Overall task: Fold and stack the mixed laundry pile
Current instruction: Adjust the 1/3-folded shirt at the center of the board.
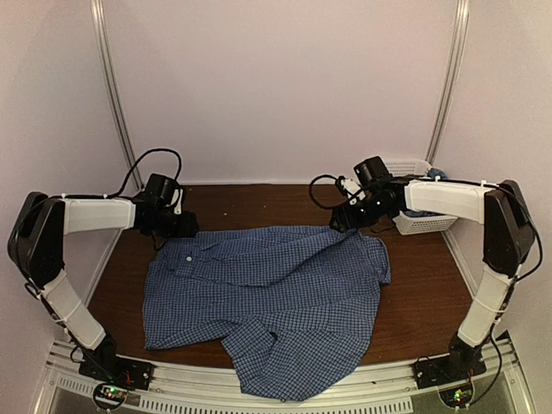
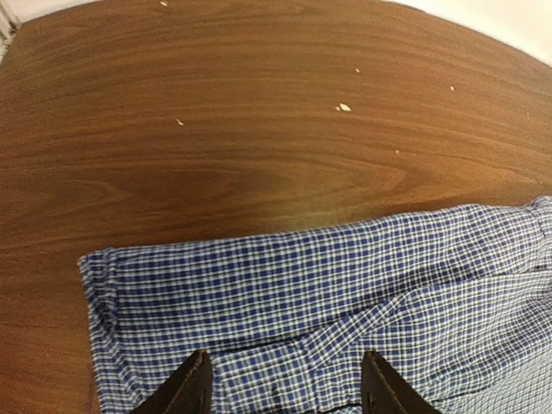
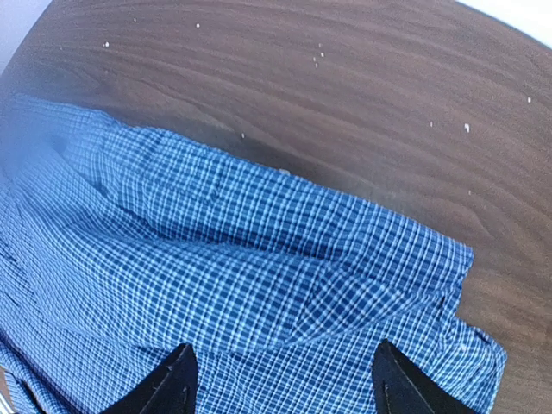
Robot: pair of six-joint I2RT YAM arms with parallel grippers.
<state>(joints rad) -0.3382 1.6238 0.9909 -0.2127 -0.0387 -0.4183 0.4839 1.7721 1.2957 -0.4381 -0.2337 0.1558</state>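
Left pincer (image 2: pixel 286 358) is seen apart, nothing clamped, above checked shirt (image 1: pixel 267 293) collar edge. Right pincer (image 3: pixel 283 347) likewise apart. Shirt is spread on table (image 1: pixel 423 293), hem draped past near edge.

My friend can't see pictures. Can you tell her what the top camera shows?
A blue-and-white checked shirt lies spread out on a brown wooden table. The robot's left tool and right tool reach in from each side to the shirt's far edge. A white basket sits at the back right.
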